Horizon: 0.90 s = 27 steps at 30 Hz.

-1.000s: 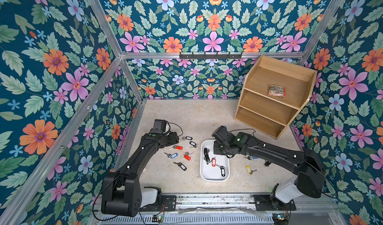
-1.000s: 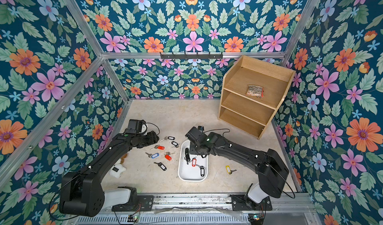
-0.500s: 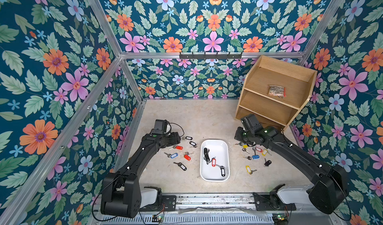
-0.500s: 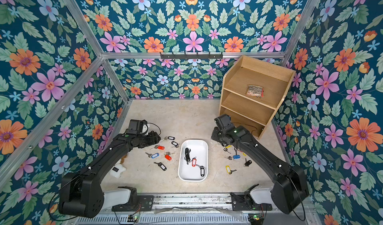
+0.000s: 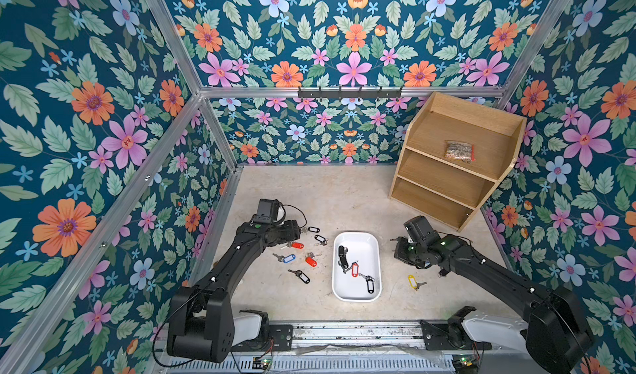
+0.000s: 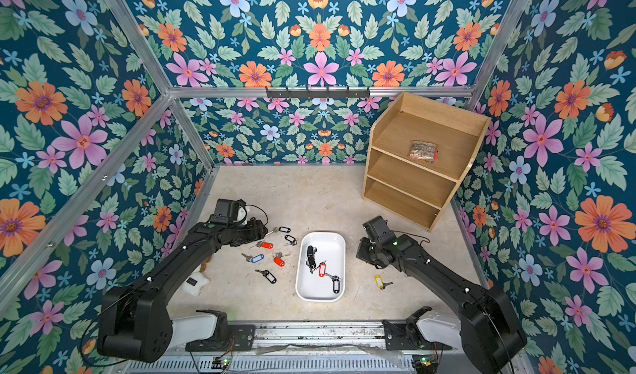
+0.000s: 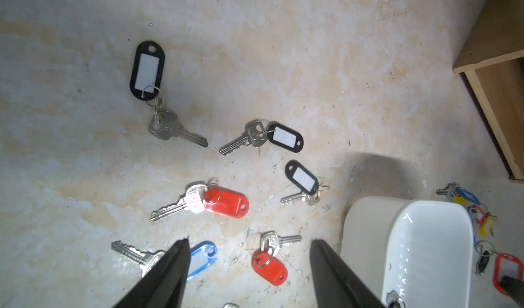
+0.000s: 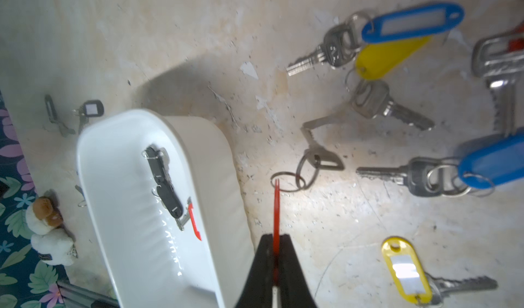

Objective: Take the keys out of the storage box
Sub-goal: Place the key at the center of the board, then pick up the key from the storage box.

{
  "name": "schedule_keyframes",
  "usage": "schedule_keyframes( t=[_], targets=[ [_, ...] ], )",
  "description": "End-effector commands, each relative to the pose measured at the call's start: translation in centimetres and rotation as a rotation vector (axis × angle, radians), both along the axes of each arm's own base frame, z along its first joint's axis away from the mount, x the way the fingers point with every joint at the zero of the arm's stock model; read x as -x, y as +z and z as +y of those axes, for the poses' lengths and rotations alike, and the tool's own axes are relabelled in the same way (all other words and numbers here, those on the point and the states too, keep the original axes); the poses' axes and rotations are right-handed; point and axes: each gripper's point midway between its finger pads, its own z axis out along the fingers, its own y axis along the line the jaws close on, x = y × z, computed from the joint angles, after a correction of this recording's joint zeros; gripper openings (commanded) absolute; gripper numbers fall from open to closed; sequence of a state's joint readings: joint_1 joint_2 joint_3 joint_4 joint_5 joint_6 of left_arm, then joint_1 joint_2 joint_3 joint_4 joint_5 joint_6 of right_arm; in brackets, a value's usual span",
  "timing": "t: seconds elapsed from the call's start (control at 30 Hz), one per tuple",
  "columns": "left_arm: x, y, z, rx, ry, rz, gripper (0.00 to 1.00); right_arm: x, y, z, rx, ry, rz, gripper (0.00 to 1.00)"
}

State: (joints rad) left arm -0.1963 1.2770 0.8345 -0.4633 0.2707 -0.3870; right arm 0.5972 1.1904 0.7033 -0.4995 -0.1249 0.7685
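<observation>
I'm looking down into a booth whose walls (image 5: 103, 121) carry dark teal wallpaper with big flowers. Aluminium rails (image 5: 161, 141) frame the walls, and a black hook rail (image 5: 349, 93) runs along the back. The desk (image 5: 309, 193) is a mottled beige slab, and the wrist views show it scuffed and flaking.

Going from the left, a small white plush thing (image 6: 196, 282) sits close to the left wall. Next come seven loose keys (image 5: 297, 245) with black, red and blue tags. The storage box (image 5: 359, 243) lies near the middle front, with several keys in it (image 5: 354, 269) on black and red tags. Just right of it lies a yellow-tagged key (image 5: 412, 281). A wooden shelf unit (image 5: 454, 179) stands in the back right corner, turned at an angle to the walls, with a clear bag (image 5: 459, 151) on its top shelf.

My left arm (image 5: 237, 255) runs from its base at the front left, forward along the wall, and bends right at the wrist, low over the loose keys. The left fingers (image 7: 170, 275) stand wide apart with nothing between them.

My right arm (image 5: 499, 276) stretches from the front right base forward and leftward, and its wrist ends just right of the box. The right fingers (image 8: 265, 252) are pinched tight on the tag of a red-tagged key (image 8: 275, 207), held edge-on outside the box's right wall. I cannot tell whether the key itself touches the desk. Near it lies a cluster of blue- and yellow-tagged keys (image 8: 411, 23).
</observation>
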Motion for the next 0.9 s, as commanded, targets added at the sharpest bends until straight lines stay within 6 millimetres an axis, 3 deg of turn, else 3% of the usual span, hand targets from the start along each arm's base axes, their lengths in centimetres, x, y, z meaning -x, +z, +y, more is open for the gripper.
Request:
schedule_keyframes(
  t=[0.0, 0.1, 0.13, 0.2, 0.37, 0.57, 0.77, 0.87],
  targets=[
    [-0.3, 0.1, -0.1, 0.002, -0.008, -0.011, 0.73, 0.3, -0.4, 1.0, -0.05, -0.004, -0.001, 0.06],
    [-0.2, -0.1, -0.3, -0.003, -0.013, -0.003, 0.74, 0.8, -0.7, 1.3, -0.039, 0.012, 0.018, 0.47],
    [-0.2, -0.1, -0.3, -0.005, -0.015, -0.004, 0.74, 0.8, -0.6, 1.3, -0.028, 0.017, 0.02, 0.71],
    [-0.1, -0.1, -0.4, -0.007, -0.02, -0.007, 0.74, 0.6, 0.1, 1.3, -0.012, 0.02, 0.007, 0.79],
    [0.3, 0.4, -2.0, -0.013, -0.082, -0.028, 0.74, -0.2, 3.3, 0.3, 0.013, -0.013, -0.071, 0.71],
    [2.2, 2.2, -6.7, -0.132, -0.233, -0.09, 0.73, -0.1, 7.2, -1.7, 0.057, -0.04, -0.16, 0.62],
    [3.9, 5.3, -10.6, -0.131, -0.311, -0.143, 0.71, 0.3, 8.7, -3.8, 0.089, -0.082, -0.216, 0.47],
    [4.9, 6.0, -12.6, -0.142, -0.363, -0.137, 0.69, 0.4, 8.7, -4.3, 0.078, -0.096, -0.226, 0.44]
  ],
)
